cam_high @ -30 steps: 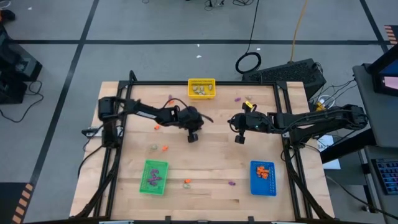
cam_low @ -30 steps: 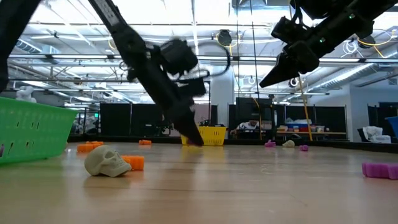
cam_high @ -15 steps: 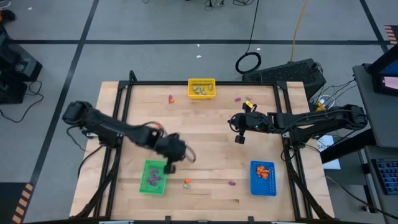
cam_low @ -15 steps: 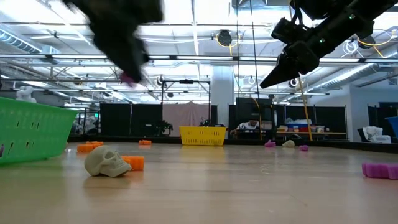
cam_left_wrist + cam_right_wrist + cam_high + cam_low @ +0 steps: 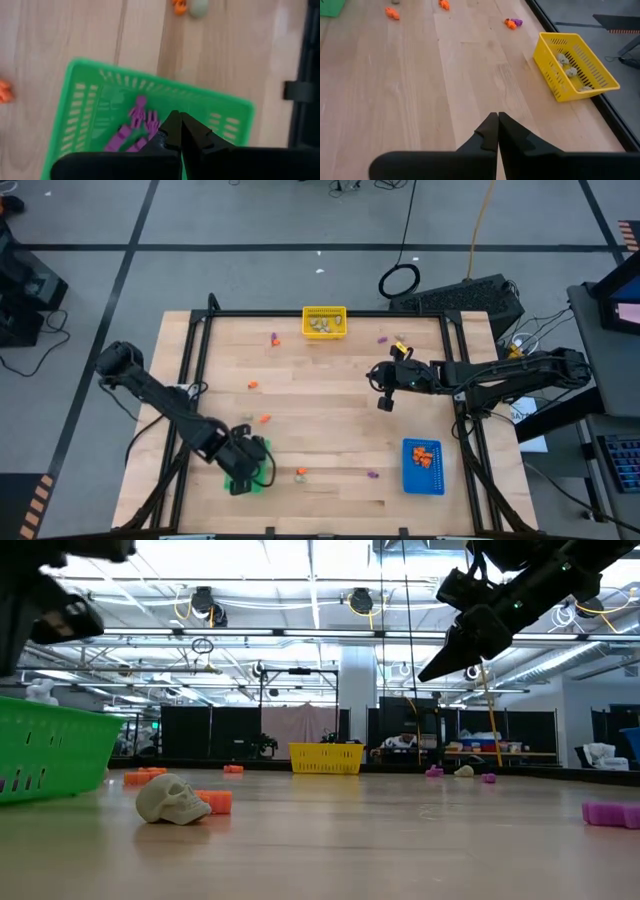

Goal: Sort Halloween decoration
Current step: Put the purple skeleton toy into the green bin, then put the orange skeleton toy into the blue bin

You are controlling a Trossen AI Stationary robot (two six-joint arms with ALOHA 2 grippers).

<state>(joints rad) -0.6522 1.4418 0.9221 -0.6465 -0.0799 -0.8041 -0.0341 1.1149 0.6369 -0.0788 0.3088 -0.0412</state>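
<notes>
The Halloween decoration lies scattered as tiny trinkets: a pale skull (image 5: 172, 798) beside an orange piece (image 5: 215, 801), a purple one (image 5: 610, 812), and more orange (image 5: 252, 385) and purple (image 5: 273, 337) ones. My left gripper (image 5: 176, 120) hangs shut over the green bin (image 5: 85, 100), above the purple trinkets (image 5: 137, 127) lying in it, with nothing showing between its fingers. In the high view it (image 5: 242, 476) covers most of that bin (image 5: 262, 450). My right gripper (image 5: 385, 402) hovers shut and empty above the table's right middle (image 5: 497, 117).
A yellow bin (image 5: 324, 322) with pale pieces stands at the far edge. A blue bin (image 5: 423, 465) with orange pieces is at the near right. A black frame rail (image 5: 460, 380) runs along the table's sides. Bare wood lies between the two grippers.
My left gripper has swung from the table's middle toward the near left corner. It has risen and tipped more steeply downward, and now stands over the green bin. The loose trinkets on the table lie as before.
</notes>
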